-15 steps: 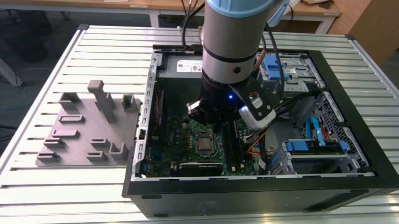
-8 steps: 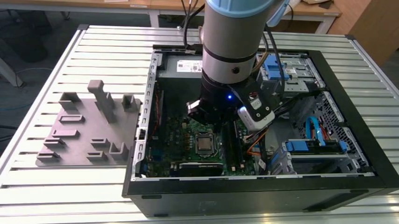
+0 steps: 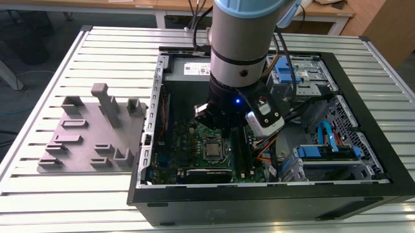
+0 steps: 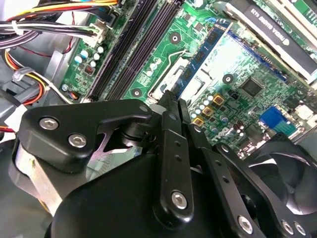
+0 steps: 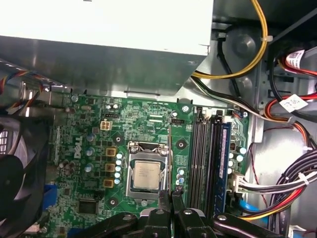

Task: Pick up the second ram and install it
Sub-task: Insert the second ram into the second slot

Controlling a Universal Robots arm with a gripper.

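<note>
White printed labels sit on the power supply and on a cable tag. The open black computer case on the ribbed metal bench holds a green circuit board with a square silver chip. The hand has its black fingers pinched almost together on the memory stick, a thin strip hanging over the board beside the chip. Another stick stands in a slot. A grey plastic tray lies beside the case.
</note>
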